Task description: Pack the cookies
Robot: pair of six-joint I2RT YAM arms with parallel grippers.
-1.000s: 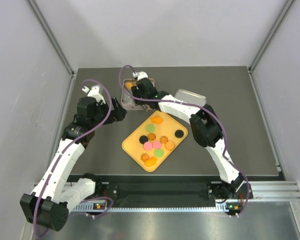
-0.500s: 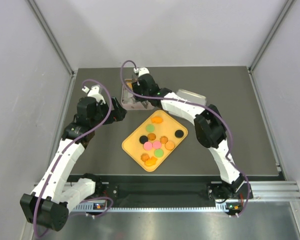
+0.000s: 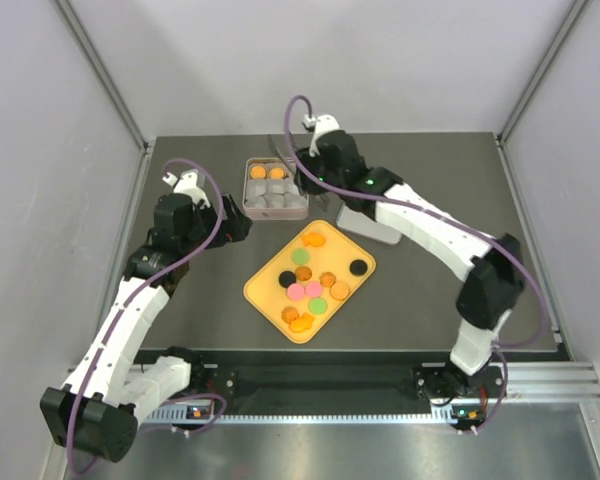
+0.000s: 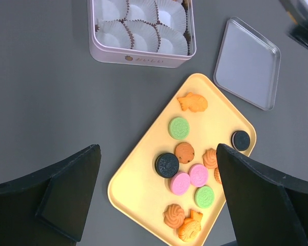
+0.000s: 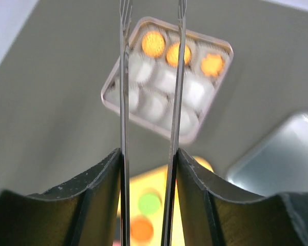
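Note:
Several cookies lie on a yellow tray (image 3: 265, 295): orange, pink, green and black ones, seen close in the left wrist view (image 4: 178, 128). A pink tin (image 3: 276, 212) of white paper cups holds orange cookies (image 3: 258, 172) in its far row; the right wrist view shows three (image 5: 153, 43). My right gripper (image 3: 298, 176) hovers high above the tin's right edge. Two thin metal blades (image 5: 124, 77) run along its fingers, standing apart with nothing between them. My left gripper (image 3: 242, 228) is wide open and empty, left of the tray.
The tin's silver lid (image 3: 372, 230) lies flat right of the tin, partly under my right arm; it also shows in the left wrist view (image 4: 249, 64). Grey walls close in the table on the left, back and right.
My right gripper has risen out of the tin and swung right and back, and its arm now stretches over the lid. The left arm has not moved.

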